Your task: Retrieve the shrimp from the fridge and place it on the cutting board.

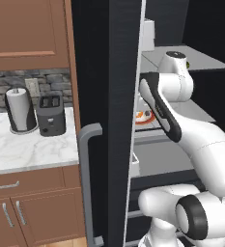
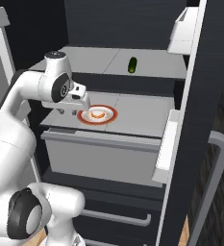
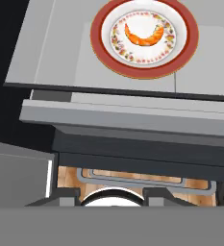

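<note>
Blocking much of the left base view, the open fridge door with its grey bracket handle hid most of the shelves, and only a sliver of the red-rimmed plate showed past the door's edge and the white arm. To the left of the door, a marble bench carried a paper towel roll and, just beside it, a dark toaster, with brown cabinets above and below and a stone backsplash behind.

From the right base view, the pincer hung at the left rim of the plate; its tips were too small and too hidden by the hand to show how wide they stood, and I cannot tell whether it was open or shut. It appeared to have hold of nothing.

The shrimp lay curled in the middle of the plate on the fridge's middle grey shelf, above a grey drawer. On the shelf above, well apart, stood a dark green cucumber.

In the hand view the shrimp sat centred on the plate, inside a speckled ring, and wooden flooring showed below the shelves.
</note>
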Tool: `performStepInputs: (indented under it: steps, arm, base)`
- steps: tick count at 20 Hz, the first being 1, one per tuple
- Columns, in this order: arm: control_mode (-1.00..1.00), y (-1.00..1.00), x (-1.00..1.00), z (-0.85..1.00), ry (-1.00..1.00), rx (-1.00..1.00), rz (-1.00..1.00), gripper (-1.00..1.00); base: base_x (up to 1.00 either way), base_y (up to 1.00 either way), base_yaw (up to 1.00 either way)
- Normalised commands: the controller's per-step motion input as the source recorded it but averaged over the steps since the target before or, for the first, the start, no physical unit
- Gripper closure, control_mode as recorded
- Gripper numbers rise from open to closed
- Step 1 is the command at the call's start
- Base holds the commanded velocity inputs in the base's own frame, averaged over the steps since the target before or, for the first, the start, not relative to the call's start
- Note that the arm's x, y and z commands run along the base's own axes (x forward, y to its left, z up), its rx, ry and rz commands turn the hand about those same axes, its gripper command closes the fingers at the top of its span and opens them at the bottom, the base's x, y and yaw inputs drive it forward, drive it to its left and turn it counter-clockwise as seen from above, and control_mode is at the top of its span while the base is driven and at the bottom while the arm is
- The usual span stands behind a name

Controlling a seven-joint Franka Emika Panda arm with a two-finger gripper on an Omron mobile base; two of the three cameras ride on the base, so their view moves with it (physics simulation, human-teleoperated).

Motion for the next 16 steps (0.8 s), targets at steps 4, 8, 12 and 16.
performStepInputs:
  steps: [4,8,12,16]
  arm:
    - [-1.00,-0.13,0.25,-0.02,0.00,0.00,0.00,-1.00]
    - [-1.00,-0.39,0.59,-0.19,0.00,0.00,-0.06,-1.00]
    - [-1.00,-0.24,0.62,-0.30,0.00,0.00,-0.30,-1.00]
    - [-1.00,0.00,0.51,-0.38,0.00,0.07,-0.38,-1.00]
  base:
    - [0.00,0.00,0.00]
    - [0.00,0.00,0.00]
    - [0.00,0.00,0.00]
    - [0.00,0.00,0.00]
